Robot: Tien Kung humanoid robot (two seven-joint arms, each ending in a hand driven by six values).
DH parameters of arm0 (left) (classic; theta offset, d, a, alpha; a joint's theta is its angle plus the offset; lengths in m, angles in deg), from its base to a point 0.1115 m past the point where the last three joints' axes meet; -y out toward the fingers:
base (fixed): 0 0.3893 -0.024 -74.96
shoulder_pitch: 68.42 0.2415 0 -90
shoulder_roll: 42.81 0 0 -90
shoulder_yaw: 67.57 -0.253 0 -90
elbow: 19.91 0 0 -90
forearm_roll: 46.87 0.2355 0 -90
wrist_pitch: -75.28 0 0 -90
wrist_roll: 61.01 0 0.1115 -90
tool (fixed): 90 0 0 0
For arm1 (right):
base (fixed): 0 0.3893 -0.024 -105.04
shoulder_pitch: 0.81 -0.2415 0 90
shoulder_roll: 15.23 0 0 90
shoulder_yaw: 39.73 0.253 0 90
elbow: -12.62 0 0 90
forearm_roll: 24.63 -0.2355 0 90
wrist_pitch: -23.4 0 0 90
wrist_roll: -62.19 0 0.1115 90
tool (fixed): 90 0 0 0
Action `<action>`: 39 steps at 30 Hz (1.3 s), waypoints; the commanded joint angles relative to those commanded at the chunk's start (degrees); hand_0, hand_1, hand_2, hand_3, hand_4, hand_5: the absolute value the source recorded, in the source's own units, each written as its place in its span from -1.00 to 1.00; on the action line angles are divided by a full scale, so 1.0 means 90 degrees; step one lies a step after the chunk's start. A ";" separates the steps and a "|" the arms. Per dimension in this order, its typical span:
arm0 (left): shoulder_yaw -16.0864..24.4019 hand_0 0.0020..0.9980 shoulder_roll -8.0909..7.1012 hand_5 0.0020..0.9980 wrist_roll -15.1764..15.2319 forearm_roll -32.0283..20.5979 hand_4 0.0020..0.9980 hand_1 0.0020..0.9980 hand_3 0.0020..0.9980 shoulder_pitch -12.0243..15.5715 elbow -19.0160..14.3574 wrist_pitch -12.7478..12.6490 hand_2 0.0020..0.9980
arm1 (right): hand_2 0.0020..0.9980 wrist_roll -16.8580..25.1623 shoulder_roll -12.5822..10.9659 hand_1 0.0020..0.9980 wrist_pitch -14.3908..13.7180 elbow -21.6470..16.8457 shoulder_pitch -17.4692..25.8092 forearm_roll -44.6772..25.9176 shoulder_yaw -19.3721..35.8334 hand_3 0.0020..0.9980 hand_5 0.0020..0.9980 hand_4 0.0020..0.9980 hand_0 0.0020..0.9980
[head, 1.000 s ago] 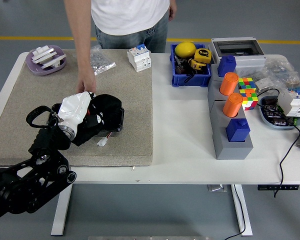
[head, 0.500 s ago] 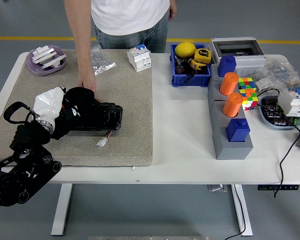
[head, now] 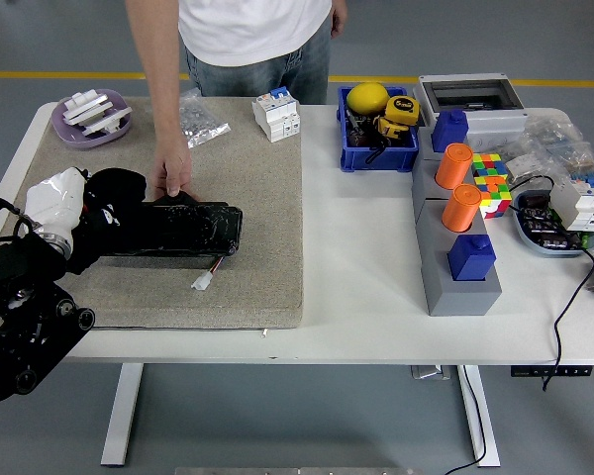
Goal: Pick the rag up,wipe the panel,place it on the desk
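Observation:
A black panel lies on the beige mat at the table's left. My left hand, in a white cover, is shut on a black rag and presses it on the panel's left end. A person at the far side rests a hand on the panel's far edge. My right arm is out of view.
A small white connector lies on the mat in front of the panel. A purple dish, a plastic bag and a white breaker stand at the mat's back. A blue bin and a grey stand with orange cylinders are to the right.
My left hand has slid left with the rag, from the panel's right part to its left end. The person's hand stays at the panel's far edge.

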 joint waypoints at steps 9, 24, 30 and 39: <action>0.0469 -0.49 -0.0175 -1.00 0.0073 -0.0011 -0.55 -0.60 -0.05 0.0167 0.0172 -0.0060 0.00 | 0.28 -0.0001 -0.0005 0.04 -0.0003 0.0000 0.0007 -0.0003 -0.0016 0.26 0.12 1.00 0.42; 0.0827 -0.39 -0.0365 -1.00 0.0619 -0.0611 -0.08 -0.36 0.06 0.0294 0.0792 -0.0223 0.04 | 0.28 -0.0013 0.0020 0.04 -0.0017 -0.0014 0.0006 0.0054 -0.0046 0.26 0.13 1.00 0.42; 0.0821 -0.36 -0.0366 -1.00 0.0737 -0.0776 0.25 -0.17 0.14 0.0286 0.0826 -0.0110 0.09 | 0.27 -0.0023 0.0027 0.04 -0.0025 -0.0012 0.0006 0.0082 -0.0022 0.26 0.13 1.00 0.42; 0.0781 -0.13 -0.0409 -0.63 0.0667 -0.0832 0.75 0.32 0.15 0.0251 0.0835 0.0160 0.20 | 0.28 0.0019 0.0044 0.04 -0.0030 -0.0003 0.0003 -0.0053 -0.0112 0.26 0.14 1.00 0.42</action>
